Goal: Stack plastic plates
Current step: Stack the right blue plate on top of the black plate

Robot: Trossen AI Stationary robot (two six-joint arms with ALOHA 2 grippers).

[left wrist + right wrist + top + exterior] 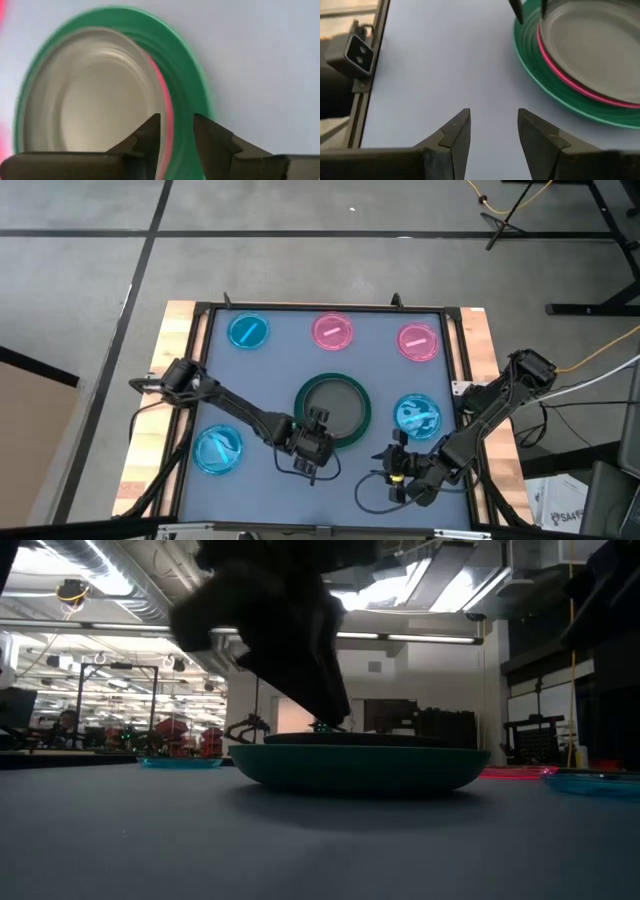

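Left end effector at near rim of green plate, fingers slightly apart straddling nested pink plate's edge. Right end effector apart, empty; blue plate just beyond it.

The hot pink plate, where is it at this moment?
The hot pink plate lies inside the dark green plate at the middle of the table in the high view, with the left gripper astride its rim.

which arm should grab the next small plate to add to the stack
Right, probably. Its open hand sits free beside a small blue plate, while the left hand is at the rim of the green plate.
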